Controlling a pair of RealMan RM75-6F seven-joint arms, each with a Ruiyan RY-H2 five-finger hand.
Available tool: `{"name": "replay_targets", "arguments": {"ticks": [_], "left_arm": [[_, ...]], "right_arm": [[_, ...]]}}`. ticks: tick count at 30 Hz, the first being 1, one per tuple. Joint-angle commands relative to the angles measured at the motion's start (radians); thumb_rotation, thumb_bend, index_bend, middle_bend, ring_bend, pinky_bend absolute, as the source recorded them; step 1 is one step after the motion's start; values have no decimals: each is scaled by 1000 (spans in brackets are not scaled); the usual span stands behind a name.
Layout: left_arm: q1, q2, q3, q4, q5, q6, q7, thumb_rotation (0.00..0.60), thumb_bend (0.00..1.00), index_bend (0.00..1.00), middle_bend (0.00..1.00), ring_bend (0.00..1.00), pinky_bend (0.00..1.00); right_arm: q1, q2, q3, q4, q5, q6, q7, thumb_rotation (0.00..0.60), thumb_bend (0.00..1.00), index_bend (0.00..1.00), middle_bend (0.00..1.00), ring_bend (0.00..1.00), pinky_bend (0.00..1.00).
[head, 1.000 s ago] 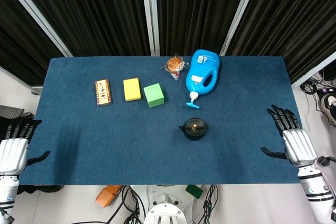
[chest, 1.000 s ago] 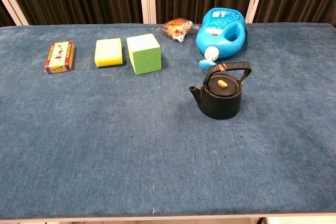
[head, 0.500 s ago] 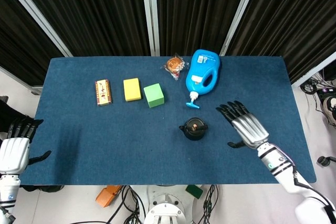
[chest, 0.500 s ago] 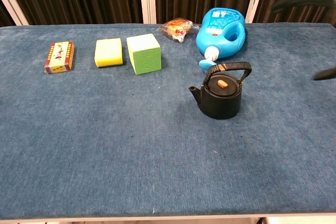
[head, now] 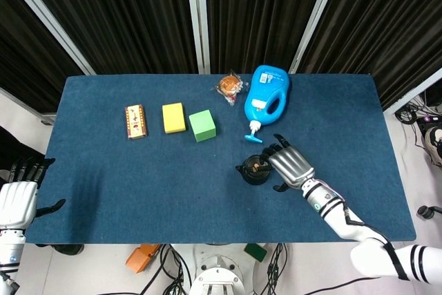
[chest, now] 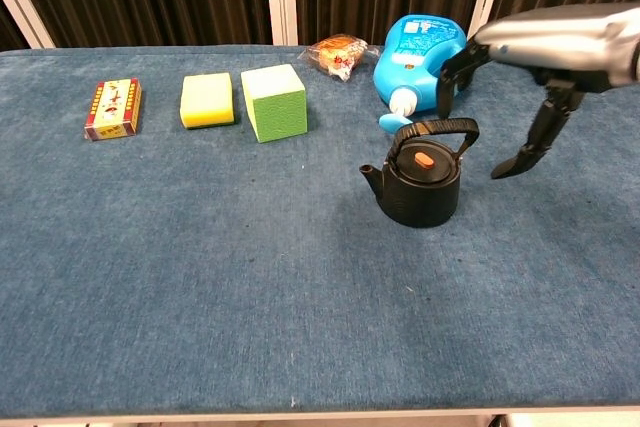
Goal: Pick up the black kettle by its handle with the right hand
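The black kettle (chest: 420,182) (head: 253,170) stands upright on the blue table, spout to the left, its arched handle (chest: 437,128) raised over an orange-knobbed lid. My right hand (chest: 545,52) (head: 289,164) hovers just right of and above the handle, fingers spread and pointing forward and left, holding nothing and not touching the kettle. Off the table's front left corner, my left hand (head: 19,195) waits open; it shows only in the head view.
A blue detergent bottle (chest: 422,69) lies right behind the kettle, a wrapped snack (chest: 338,52) beside it. Further left stand a green cube (chest: 274,101), a yellow sponge (chest: 207,99) and a small red box (chest: 113,108). The table (chest: 250,287) is blue cloth.
My right hand has swept in from the table's right edge to just beside the kettle's handle. The left hand and the kettle have stayed put.
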Motion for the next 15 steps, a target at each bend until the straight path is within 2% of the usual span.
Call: {"name": "replay_targets", "arguments": {"ticks": [1, 5, 10, 15], "left_arm": [[-1, -3, 0, 8, -3, -5, -6, 600, 17, 171, 174, 94, 0], [-2, -9, 0, 21, -5, -8, -16, 600, 17, 171, 174, 94, 0], [0, -14, -1, 35, -8, -7, -28, 600, 17, 171, 174, 94, 0], [1, -17, -1, 45, -12, -9, -35, 600, 17, 171, 174, 93, 0]], "right_arm": [[21, -26, -8, 15, 34, 5, -28, 600, 142, 443, 354, 291, 0], [50, -57, -16, 28, 76, 6, -56, 600, 143, 448, 363, 344, 0], [74, -82, -28, 38, 100, 15, -73, 600, 142, 516, 424, 438, 0], [89, -89, -37, 47, 114, 17, -70, 600, 142, 548, 447, 465, 0]]}}
